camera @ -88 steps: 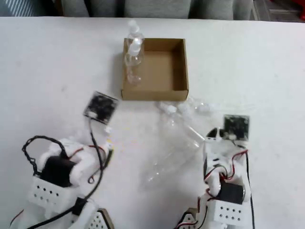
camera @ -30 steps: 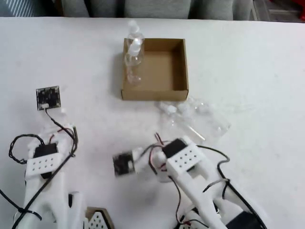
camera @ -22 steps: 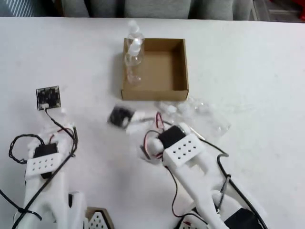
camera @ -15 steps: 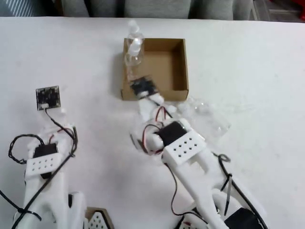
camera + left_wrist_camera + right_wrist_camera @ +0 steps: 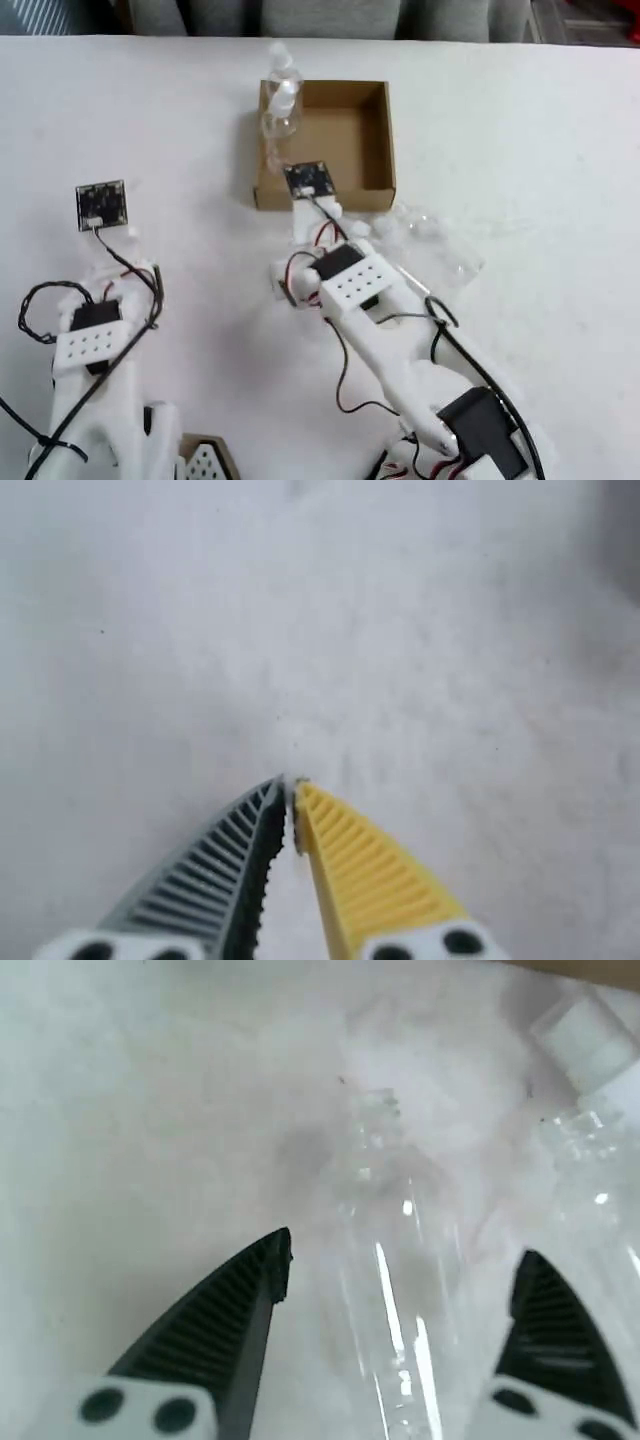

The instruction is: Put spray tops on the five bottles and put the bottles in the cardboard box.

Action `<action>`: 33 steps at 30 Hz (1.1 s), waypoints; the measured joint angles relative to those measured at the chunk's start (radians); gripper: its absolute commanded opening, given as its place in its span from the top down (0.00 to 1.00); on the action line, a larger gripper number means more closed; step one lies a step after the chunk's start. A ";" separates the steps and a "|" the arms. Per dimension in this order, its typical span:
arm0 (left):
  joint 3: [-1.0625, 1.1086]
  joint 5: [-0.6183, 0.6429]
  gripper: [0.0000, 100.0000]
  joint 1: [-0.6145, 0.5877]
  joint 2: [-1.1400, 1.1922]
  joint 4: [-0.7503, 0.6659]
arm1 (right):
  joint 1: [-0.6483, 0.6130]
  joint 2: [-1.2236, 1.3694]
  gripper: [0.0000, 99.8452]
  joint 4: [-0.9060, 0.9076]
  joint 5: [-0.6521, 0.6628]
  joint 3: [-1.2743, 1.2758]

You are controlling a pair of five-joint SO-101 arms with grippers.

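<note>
Cardboard box [image 5: 360, 198]: far centre of the table, open top.
Capped bottles [image 5: 280, 120]: upright along the box's left wall; clear, overlapping, count hard to tell.
Loose bottles [image 5: 440, 255]: lying by the box's front right corner, outlines faint.
Open-necked bottle [image 5: 395, 1210]: lying flat between the right jaws; whether it touches them is unclear.
White spray top [image 5: 585, 1040]: beside it, cut off.
Right gripper [image 5: 405, 1250]: spread wide.
Left gripper [image 5: 290, 785]: tips together over bare table, well apart from the box.
Table [image 5: 520, 120]: white.
Room: grey shapes [image 5: 300, 15] past the far edge, cropped.

cardboard box [image 5: 372, 198] holds capped clear bottles [image 5: 281, 112] at one wall; an uncapped bottle [image 5: 398, 1255] lies outside.
</note>
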 measured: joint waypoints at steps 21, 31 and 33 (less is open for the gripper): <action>0.011 0.173 0.97 0.376 0.000 -0.002 | 0.684 -0.003 0.93 0.373 0.359 -0.161; -0.014 0.371 0.97 0.773 0.000 -0.002 | 0.726 -0.003 0.93 0.305 0.359 -0.097; -0.041 0.410 0.97 0.821 0.000 -0.002 | 0.727 -0.003 0.93 0.302 0.359 -0.097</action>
